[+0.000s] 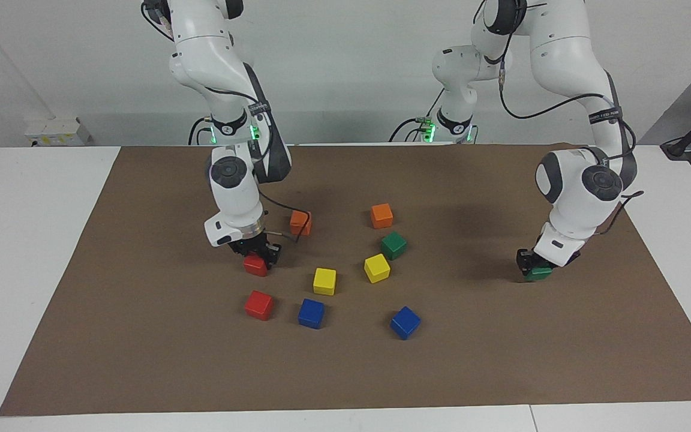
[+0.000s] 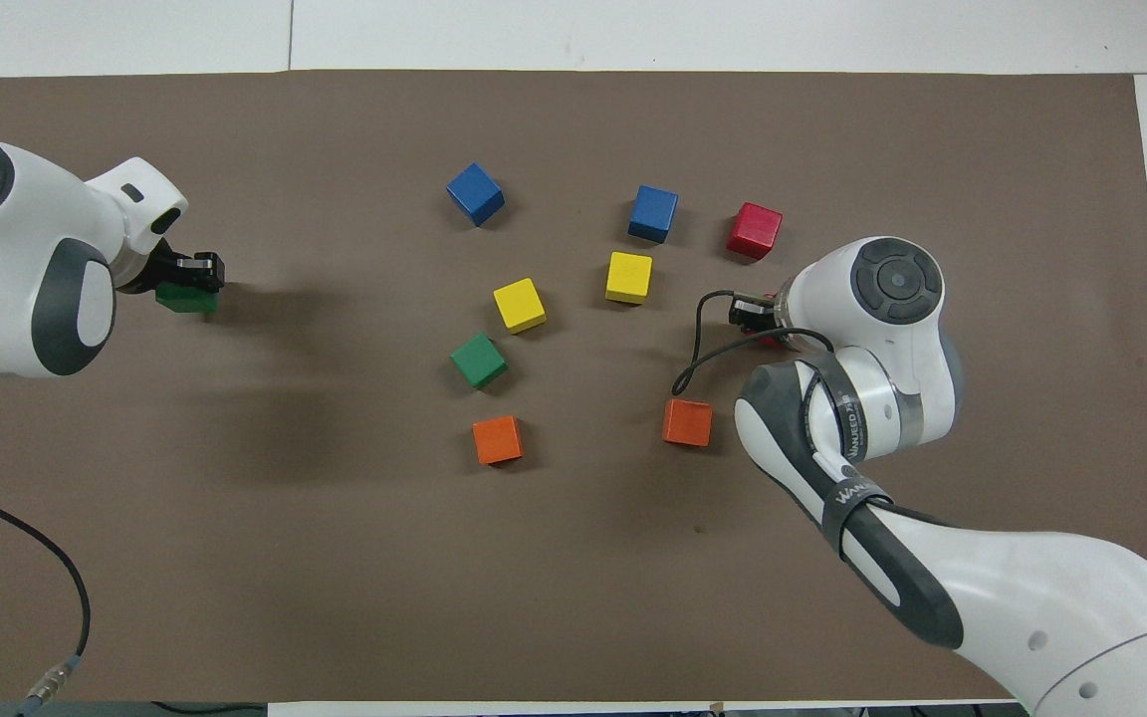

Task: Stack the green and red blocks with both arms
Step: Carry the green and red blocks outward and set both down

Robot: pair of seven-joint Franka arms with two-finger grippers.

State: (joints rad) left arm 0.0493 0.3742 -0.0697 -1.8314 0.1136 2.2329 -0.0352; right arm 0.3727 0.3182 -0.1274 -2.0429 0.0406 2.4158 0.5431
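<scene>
My right gripper [image 1: 257,257] is low over the brown mat, shut on a red block [image 1: 254,267]. In the overhead view this gripper [image 2: 763,324] and its wrist hide nearly all of that block [image 2: 771,342]. The second red block [image 1: 259,305] [image 2: 755,230] lies free, farther from the robots. My left gripper [image 1: 536,267] [image 2: 190,282] is low at the left arm's end of the mat, shut on a green block [image 1: 540,275] [image 2: 183,299]. The second green block [image 1: 393,245] [image 2: 479,359] lies free near the mat's middle.
Two orange cubes [image 1: 300,222] [image 1: 381,215] lie nearer to the robots. Two yellow cubes [image 1: 324,281] [image 1: 376,267] sit mid-mat. Two blue cubes [image 1: 311,313] [image 1: 405,322] lie farthest out. The brown mat [image 1: 141,360] covers a white table.
</scene>
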